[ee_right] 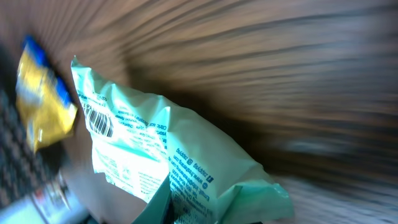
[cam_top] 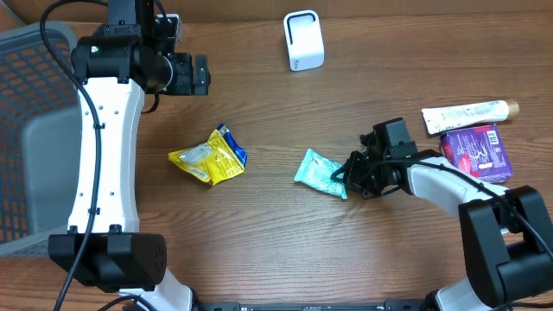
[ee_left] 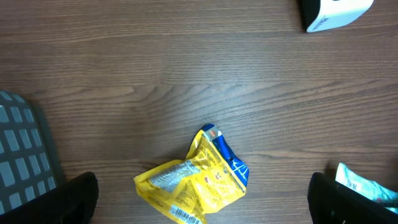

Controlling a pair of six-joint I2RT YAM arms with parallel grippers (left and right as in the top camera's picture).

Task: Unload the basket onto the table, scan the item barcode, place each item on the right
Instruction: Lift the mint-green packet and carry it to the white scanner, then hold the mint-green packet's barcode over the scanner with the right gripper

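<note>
currently right gripper (cam_top: 343, 178) is pinched onto the right edge of the teal packet (cam_top: 313, 168), centre-right of the overhead frame. left gripper (cam_top: 204, 74), upper left, spread wide, empty.

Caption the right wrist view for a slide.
Right pincer gripping the teal packet, barcode visible, yellow packet behind.

In the right wrist view the tabletop (ee_right: 280, 74) streaks with motion blur, the yellow packet (ee_right: 40, 99) is a smear, and the teal packet (ee_right: 161, 143) runs off the bottom. Overhead, the right hand (cam_top: 344, 179) covers that packet's right end; print on the tube (cam_top: 467, 113) and purple box (cam_top: 475, 151) is too small to read. The left wrist view cuts off the white scanner (ee_left: 336, 12) at the top and the basket (ee_left: 22, 149) at the left.
</note>
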